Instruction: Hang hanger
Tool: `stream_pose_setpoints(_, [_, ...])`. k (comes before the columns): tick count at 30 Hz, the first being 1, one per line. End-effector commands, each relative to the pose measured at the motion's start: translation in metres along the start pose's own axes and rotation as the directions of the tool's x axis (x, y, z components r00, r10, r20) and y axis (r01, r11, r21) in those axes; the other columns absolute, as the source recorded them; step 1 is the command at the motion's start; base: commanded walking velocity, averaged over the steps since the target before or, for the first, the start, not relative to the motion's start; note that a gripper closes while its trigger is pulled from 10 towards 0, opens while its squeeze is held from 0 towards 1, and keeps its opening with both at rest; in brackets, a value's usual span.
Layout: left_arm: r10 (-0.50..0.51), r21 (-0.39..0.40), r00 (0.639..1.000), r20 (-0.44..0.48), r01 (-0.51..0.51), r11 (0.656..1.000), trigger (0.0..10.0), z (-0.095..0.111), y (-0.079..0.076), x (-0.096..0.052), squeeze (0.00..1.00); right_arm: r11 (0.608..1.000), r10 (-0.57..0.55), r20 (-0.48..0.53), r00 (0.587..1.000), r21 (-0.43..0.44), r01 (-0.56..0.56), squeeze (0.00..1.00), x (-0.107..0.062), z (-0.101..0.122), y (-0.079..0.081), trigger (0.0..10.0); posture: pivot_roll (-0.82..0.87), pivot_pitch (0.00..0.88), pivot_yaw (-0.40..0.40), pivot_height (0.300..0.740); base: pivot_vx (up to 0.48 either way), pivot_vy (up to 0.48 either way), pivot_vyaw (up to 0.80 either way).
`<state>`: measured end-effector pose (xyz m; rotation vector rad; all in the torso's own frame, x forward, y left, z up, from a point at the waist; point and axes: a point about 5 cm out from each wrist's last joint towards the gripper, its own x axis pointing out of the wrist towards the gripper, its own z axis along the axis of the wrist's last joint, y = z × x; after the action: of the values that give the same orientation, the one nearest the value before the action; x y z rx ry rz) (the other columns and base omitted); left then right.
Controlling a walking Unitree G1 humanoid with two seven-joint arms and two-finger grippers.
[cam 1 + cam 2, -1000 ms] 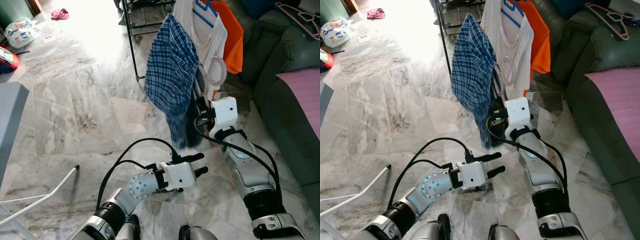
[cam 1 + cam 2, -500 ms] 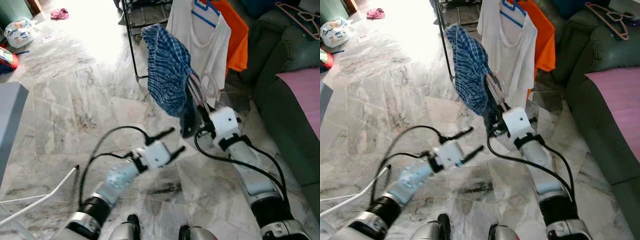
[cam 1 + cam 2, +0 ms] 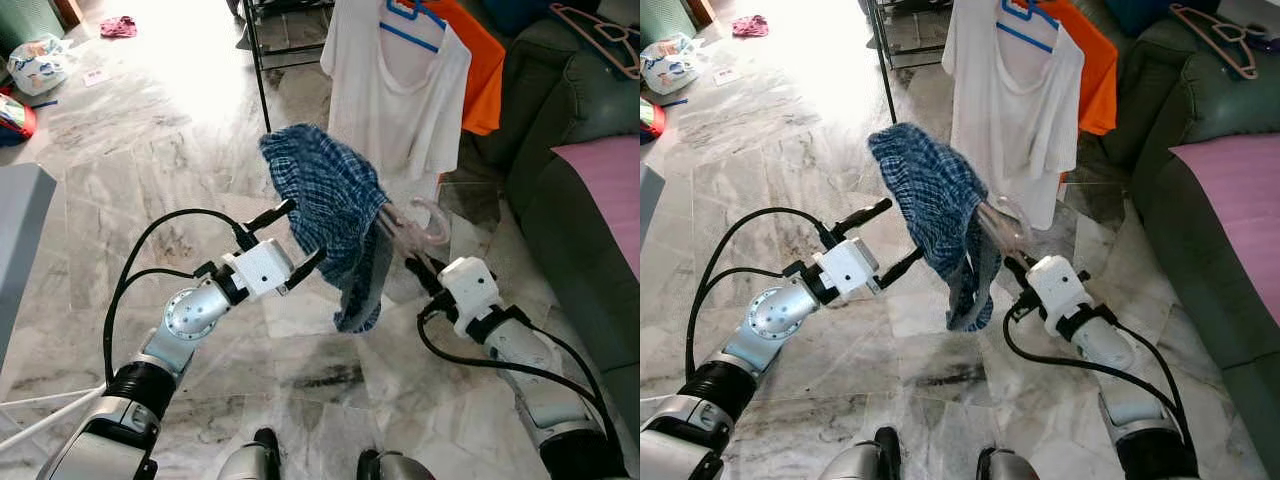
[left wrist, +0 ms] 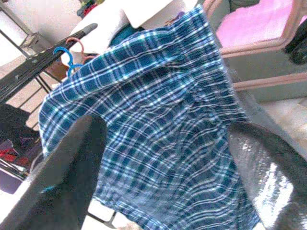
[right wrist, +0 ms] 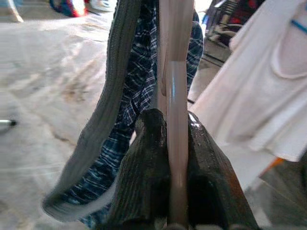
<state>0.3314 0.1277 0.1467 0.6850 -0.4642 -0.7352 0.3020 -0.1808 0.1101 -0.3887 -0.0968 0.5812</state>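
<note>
Left eye view, left to right: left gripper [image 3: 292,243], fingers apart, the lower one just short of the near edge of the blue plaid shorts [image 3: 330,205]; the shorts draped on a pale pink hanger [image 3: 412,222]; right gripper [image 3: 418,272], fingers clamped on the hanger's bar (right wrist view). Behind them a white T-shirt [image 3: 400,90] and an orange garment [image 3: 482,60] hang from the black drying rack [image 3: 262,75], whose top rail lies past the picture's upper edge. The hanger runs up and away from the right gripper toward the rack, so the right arm probably carries the hanging move. Compared with a second ago, the left gripper has risen toward the cloth, and hanger and shorts sit lower and more tilted.
</note>
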Motion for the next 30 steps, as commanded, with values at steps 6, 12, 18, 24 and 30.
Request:
stream_pose_setpoints(6, [-0.083, 0.104, 0.996, 0.04, 0.078, 0.992, 10.0, 0.008, 0.004, 0.004, 1.0, 0.981, 0.18, -0.004, 0.984, 0.072, -0.179, 0.0, -0.01, -0.003, 0.01, 10.0, 0.03, 0.258, 0.038, 0.74, 0.0, 0.0, 0.0])
stream_pose_setpoints(12, [-0.101, 0.137, 0.994, 0.039, 0.095, 0.986, 10.0, 0.009, 0.009, 0.004, 1.0, 0.963, 0.253, -0.027, 0.967, 0.104, -0.249, 0.0, -0.015, -0.009, 0.013, 10.0, 0.03, 0.258, 0.038, 0.74, 0.0, 0.0, 0.0])
stream_pose_setpoints(18, [-0.168, 0.195, 0.985, 0.027, 0.16, 0.968, 10.0, 0.009, 0.008, 0.005, 1.0, 0.94, 0.337, -0.072, 0.939, 0.093, -0.33, 0.0, -0.022, -0.015, 0.015, 10.0, 0.03, 0.26, 0.04, 0.74, 0.0, 0.0, 0.0])
stream_pose_setpoints(24, [-0.25, 0.243, 0.968, 0.012, 0.24, 0.94, 10.0, 0.007, 0.004, 0.003, 1.0, 0.918, 0.394, -0.092, 0.914, 0.071, -0.389, 0.0, -0.024, -0.012, 0.009, 10.0, 0.03, 0.261, 0.042, 0.74, 0.0, 0.0, 0.0])
stream_pose_setpoints(30, [-0.365, 0.277, 0.931, -0.025, 0.358, 0.892, 10.0, 0.004, 0.0, 0.002, 1.0, 0.896, 0.443, -0.123, 0.888, 0.033, -0.443, 0.0, -0.026, -0.01, 0.002, 10.0, 0.02, 0.262, 0.044, 0.74, 0.0, 0.0, 0.0])
